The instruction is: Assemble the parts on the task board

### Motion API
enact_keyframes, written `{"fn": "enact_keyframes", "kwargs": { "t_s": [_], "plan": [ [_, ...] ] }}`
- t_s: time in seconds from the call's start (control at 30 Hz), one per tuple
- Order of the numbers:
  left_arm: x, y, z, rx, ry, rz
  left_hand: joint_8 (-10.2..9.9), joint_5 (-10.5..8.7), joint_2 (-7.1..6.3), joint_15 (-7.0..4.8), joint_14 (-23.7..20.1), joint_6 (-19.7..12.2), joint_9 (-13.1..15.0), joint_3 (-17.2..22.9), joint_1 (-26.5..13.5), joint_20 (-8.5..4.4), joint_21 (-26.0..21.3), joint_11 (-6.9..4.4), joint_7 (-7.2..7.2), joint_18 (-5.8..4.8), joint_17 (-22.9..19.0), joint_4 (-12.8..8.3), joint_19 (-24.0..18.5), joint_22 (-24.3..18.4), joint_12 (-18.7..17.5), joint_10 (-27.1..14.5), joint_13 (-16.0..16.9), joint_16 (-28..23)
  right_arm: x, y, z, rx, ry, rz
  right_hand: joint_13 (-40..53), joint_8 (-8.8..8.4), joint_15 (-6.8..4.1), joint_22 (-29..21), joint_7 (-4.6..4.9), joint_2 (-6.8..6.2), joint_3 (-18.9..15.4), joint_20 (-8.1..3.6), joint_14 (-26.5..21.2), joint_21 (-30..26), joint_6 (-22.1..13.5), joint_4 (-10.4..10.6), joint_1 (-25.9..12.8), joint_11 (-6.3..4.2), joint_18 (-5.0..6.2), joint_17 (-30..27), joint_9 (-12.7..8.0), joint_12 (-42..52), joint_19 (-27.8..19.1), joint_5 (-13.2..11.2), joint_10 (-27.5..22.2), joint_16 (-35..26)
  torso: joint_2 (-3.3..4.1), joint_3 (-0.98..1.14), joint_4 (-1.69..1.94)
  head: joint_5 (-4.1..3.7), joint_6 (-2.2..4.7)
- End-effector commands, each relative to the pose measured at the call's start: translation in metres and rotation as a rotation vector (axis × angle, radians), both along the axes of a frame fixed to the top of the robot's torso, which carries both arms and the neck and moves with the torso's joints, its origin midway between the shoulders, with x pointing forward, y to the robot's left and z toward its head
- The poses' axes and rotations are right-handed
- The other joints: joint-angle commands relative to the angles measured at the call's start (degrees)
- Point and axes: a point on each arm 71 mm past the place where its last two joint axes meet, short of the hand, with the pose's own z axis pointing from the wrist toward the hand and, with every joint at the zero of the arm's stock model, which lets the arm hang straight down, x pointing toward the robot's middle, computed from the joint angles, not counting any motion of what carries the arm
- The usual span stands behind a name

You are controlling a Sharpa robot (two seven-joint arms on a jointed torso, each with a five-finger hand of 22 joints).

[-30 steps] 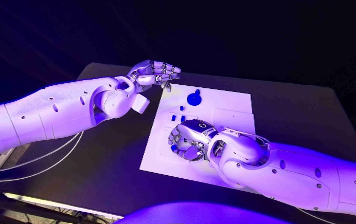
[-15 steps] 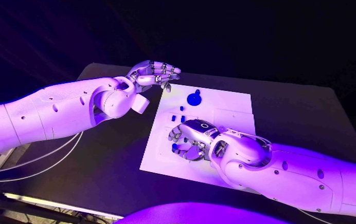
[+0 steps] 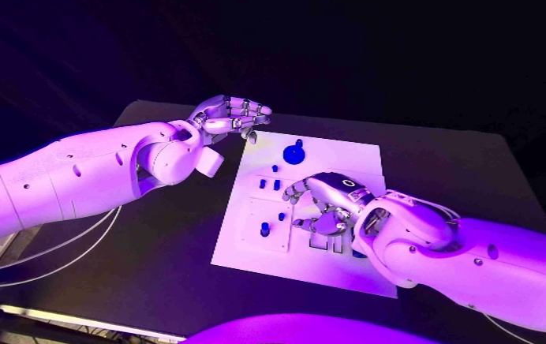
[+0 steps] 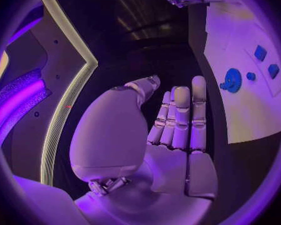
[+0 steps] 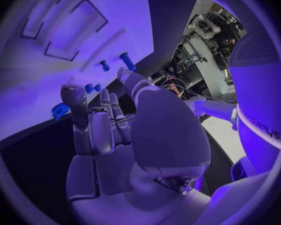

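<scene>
The right robot hand hovers low over the middle of the task board, fingers loosely apart and, as far as its wrist view shows, holding nothing. Just beside its fingertips lie several small blue parts: a pair of short pegs close together, one further piece nearer the board's front edge, and a small one between them. Further off, toward the far edge, sits the round blue part, disc-shaped with a small stub on top.

These pieces look like hard plastic: light, stiff, smooth, unlikely to break but easy to flick away or roll if nudged. The pegs probably want a fine pinch across their short sides, thumb against one finger, taken from above. The disc should handle best gripped by its rim or stub. The board itself is thin and may slide on the dark tabletop if pushed sideways.

The left robot hand hangs just past the board's far left corner, fingers curled partway in, straight and together in its wrist view, grasping nothing.
</scene>
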Motion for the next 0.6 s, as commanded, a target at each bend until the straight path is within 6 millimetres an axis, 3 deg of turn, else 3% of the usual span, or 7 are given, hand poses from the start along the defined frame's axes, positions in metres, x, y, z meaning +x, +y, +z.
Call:
{"fn": "enact_keyframes", "kwargs": {
  "t_s": [0.03, 0.1, 0.17, 0.3, 0.33, 0.4, 0.6],
  "plan": [
    [-0.001, -0.001, 0.001, -0.008, -0.004, -0.018, 0.1, 0.16, 0.21, 0.36, -0.1, -0.4, 0.1, -0.4, 0.0, 0.25, -0.4, 0.02, 0.05, 0.88, 0.0, 0.1, 0.2, -0.1, 0.2, -0.7, 0.0, 0.2, 0.007, -0.022, 0.013, 0.124, 0.066, -0.080, 0.2, 0.37, -0.34, 2.7, 0.26, -0.01, 0.2, -0.16, 1.3, 3.4, 1.0, 1.0, -0.6, -0.13, -0.44, 2.3, -0.2, 2.3, 2.3, 0.3, 3.8, 1.2, -0.07, -0.04, -0.08, -2.00, 0.44],
    [-0.001, -0.001, 0.001, -0.008, -0.004, -0.017, 0.1, 0.16, 0.21, 0.36, -0.1, -0.4, 0.1, -0.4, 0.0, 0.25, -0.4, 0.02, 0.05, 0.88, 0.0, 0.1, 0.2, -0.1, 0.2, -0.7, 0.0, 0.2, 0.012, -0.041, 0.019, 0.163, 0.103, -0.145, 0.4, -0.14, -0.54, 4.2, 0.42, -1.22, -4.2, -0.30, 1.6, 5.1, -0.3, 4.1, -4.4, -0.48, -0.81, 2.6, -0.5, 4.0, 3.6, 0.2, 7.8, 1.4, -0.05, -0.11, -0.07, -3.75, 1.08],
    [-0.002, 0.001, 0.001, -0.007, -0.005, -0.014, 0.1, 0.16, 0.21, 0.36, -0.1, -0.4, 0.1, -0.4, 0.0, 0.25, -0.4, 0.02, 0.05, 0.88, 0.0, 0.1, 0.2, -0.1, 0.2, -0.7, 0.0, 0.2, 0.017, -0.066, 0.023, 0.197, 0.158, -0.228, 0.5, 2.12, -0.74, 4.3, 0.50, 0.26, -13.1, -0.62, 1.7, 4.9, -0.8, 7.6, -2.7, -0.72, -0.80, 2.4, -0.1, 5.0, 3.8, 0.5, 11.4, 1.3, -0.07, -0.14, -0.19, -5.13, 1.40],
    [-0.002, 0.002, 0.000, -0.007, -0.005, -0.013, 0.1, 0.16, 0.21, 0.36, -0.1, -0.4, 0.1, -0.4, 0.0, 0.25, -0.4, 0.02, 0.05, 0.88, 0.0, 0.1, 0.2, -0.1, 0.2, -0.7, 0.0, 0.2, 0.020, -0.098, 0.024, 0.182, 0.217, -0.319, 3.8, 5.80, -2.31, 5.1, -1.16, 1.24, -18.9, -1.71, 1.9, 5.5, -0.6, 11.9, 0.2, -2.68, -0.93, 2.6, 0.7, 10.2, 4.3, 0.3, 19.5, 1.4, -0.32, -0.12, -0.71, -6.36, 1.18],
    [-0.003, 0.002, -0.001, -0.007, -0.005, -0.013, 0.1, 0.16, 0.21, 0.36, -0.1, -0.4, 0.1, -0.4, 0.0, 0.25, -0.4, 0.02, 0.05, 0.88, 0.0, 0.1, 0.2, -0.1, 0.2, -0.7, 0.0, 0.2, 0.021, -0.105, 0.023, 0.172, 0.225, -0.334, 9.1, 7.15, -3.21, 6.4, -2.29, 1.12, -20.8, -2.67, 2.4, 7.1, -0.7, 13.5, 0.7, -3.49, -1.22, 4.4, 1.0, 17.3, 5.2, 0.3, 23.9, 2.1, -0.36, -0.11, -0.80, -6.65, 1.10],
    [-0.003, 0.002, -0.001, -0.010, -0.006, -0.014, 0.1, 0.16, 0.21, 0.36, -0.1, -0.4, 0.1, -0.4, 0.0, 0.25, -0.4, 0.02, 0.05, 0.88, 0.0, 0.1, 0.2, -0.1, 0.2, -0.7, 0.0, 0.2, 0.020, -0.119, 0.021, 0.143, 0.242, -0.369, 54.6, 11.04, -3.56, 10.1, -3.00, 2.36, -23.7, -3.44, 4.3, 11.4, -0.6, 14.1, 0.9, -3.97, -2.10, 13.3, 2.2, 49.5, 7.4, 0.2, 35.1, 5.7, -0.47, -0.04, -0.98, -7.28, 0.81],
    [-0.008, -0.002, -0.006, -0.017, -0.007, -0.026, 0.1, 0.16, 0.17, 0.37, -0.2, -0.4, 0.1, -0.4, 0.0, 0.26, -0.4, 0.02, 0.04, 0.87, -0.2, 0.2, 0.2, -0.1, 0.2, -0.7, 0.0, 0.1, 0.012, -0.149, 0.013, 0.065, 0.266, -0.458, 75.2, 15.91, -3.28, 15.5, -2.56, 4.06, -27.0, -2.94, 5.4, 17.9, -1.9, 14.5, -0.9, -3.80, -3.50, 20.0, 2.4, 60.7, 10.2, 0.4, 40.8, 8.0, -0.84, 0.04, -1.25, -9.61, 0.02]
  ]
}}
